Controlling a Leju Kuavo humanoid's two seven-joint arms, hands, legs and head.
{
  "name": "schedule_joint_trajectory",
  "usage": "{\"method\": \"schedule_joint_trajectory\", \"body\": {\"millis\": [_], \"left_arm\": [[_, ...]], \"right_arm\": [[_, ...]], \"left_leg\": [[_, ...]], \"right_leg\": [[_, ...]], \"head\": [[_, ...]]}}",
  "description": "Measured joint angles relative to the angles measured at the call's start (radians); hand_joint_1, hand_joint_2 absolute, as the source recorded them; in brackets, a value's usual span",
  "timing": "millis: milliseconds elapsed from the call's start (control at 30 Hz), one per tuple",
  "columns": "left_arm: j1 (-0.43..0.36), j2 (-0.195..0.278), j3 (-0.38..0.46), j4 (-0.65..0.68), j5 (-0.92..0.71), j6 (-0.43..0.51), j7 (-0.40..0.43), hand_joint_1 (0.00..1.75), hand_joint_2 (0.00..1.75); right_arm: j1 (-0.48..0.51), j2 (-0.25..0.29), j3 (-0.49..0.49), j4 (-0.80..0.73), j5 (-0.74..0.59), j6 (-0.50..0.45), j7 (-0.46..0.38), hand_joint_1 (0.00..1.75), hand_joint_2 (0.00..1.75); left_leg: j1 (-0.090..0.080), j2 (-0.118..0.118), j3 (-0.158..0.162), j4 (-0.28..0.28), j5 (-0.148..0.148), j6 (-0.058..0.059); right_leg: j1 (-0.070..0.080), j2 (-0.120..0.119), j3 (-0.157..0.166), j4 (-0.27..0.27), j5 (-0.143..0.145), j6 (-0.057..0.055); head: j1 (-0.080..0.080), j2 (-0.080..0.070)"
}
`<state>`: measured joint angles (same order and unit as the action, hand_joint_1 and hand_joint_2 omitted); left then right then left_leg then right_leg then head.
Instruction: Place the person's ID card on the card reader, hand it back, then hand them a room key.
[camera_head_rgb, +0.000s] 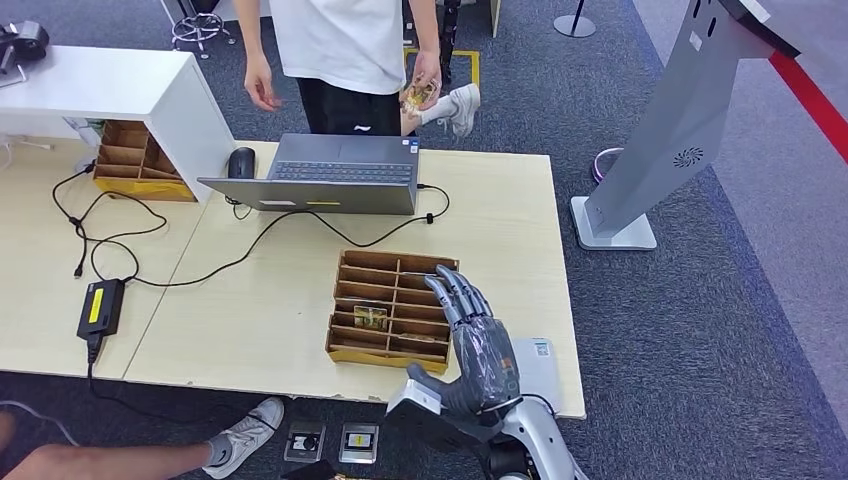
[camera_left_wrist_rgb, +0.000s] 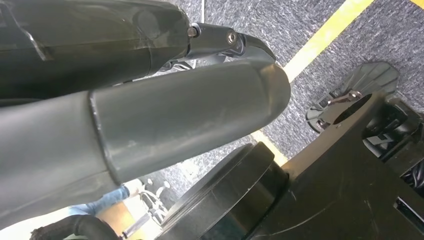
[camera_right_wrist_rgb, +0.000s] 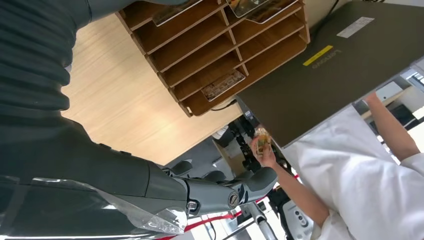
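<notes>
A person in a white shirt (camera_head_rgb: 340, 40) stands behind the laptop and holds a small yellowish card (camera_head_rgb: 420, 95) in one hand; the same card (camera_right_wrist_rgb: 262, 140) appears in the right wrist view. My right hand (camera_head_rgb: 470, 335) hovers over the right edge of a wooden slotted box (camera_head_rgb: 385, 300), fingers straight and apart, holding nothing. One card (camera_head_rgb: 370, 318) lies in a slot of that box, and the right wrist view shows cards (camera_right_wrist_rgb: 222, 85) in its slots. A flat white card reader (camera_head_rgb: 543, 362) lies by the table's front right edge, partly behind my hand. My left hand (camera_left_wrist_rgb: 190, 120) hangs low over the floor, holding nothing.
An open laptop (camera_head_rgb: 330, 175) and a mouse (camera_head_rgb: 241, 162) sit at the table's far side. A white shelf box (camera_head_rgb: 110, 90) with a second wooden organiser (camera_head_rgb: 135, 160) stands at the left. Cables and a power adapter (camera_head_rgb: 100, 307) trail across. A grey kiosk stand (camera_head_rgb: 680, 130) rises at the right.
</notes>
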<state>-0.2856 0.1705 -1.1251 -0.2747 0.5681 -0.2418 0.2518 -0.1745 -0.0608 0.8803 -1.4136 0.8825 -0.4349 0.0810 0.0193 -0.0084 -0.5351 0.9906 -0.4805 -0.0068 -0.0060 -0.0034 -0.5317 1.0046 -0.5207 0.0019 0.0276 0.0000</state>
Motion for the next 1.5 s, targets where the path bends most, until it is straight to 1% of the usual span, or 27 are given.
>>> {"method": "schedule_joint_trajectory", "body": {"millis": [367,1033,1500], "left_arm": [[0.012,0.0,0.031,0.0,0.001,0.001,0.0,0.0,0.0],[0.033,0.0,0.081,0.002,0.007,0.006,-0.007,0.0,0.0],[0.029,0.0,0.099,0.002,-0.024,-0.001,0.009,0.0,0.0]], "right_arm": [[-0.047,0.033,0.024,0.102,0.004,-0.01,-0.013,0.0,1.75],[-0.071,0.058,0.049,0.16,-0.005,0.006,-0.04,0.0,1.75],[-0.071,0.062,0.051,0.193,0.049,0.03,-0.005,0.0,1.75]], "left_leg": [[0.0,0.0,0.0,0.0,0.0,0.0],[0.0,0.0,-0.001,0.0,0.0,0.0],[0.0,0.0,0.0,0.0,0.0,0.0]], "right_leg": [[0.0,0.0,0.0,0.0,0.0,0.0],[0.0,0.0,-0.001,0.0,0.0,0.0],[0.0,0.0,-0.001,0.0,0.0,0.0]], "head": [[0.0,0.0],[0.0,0.0],[0.0,0.0]]}}
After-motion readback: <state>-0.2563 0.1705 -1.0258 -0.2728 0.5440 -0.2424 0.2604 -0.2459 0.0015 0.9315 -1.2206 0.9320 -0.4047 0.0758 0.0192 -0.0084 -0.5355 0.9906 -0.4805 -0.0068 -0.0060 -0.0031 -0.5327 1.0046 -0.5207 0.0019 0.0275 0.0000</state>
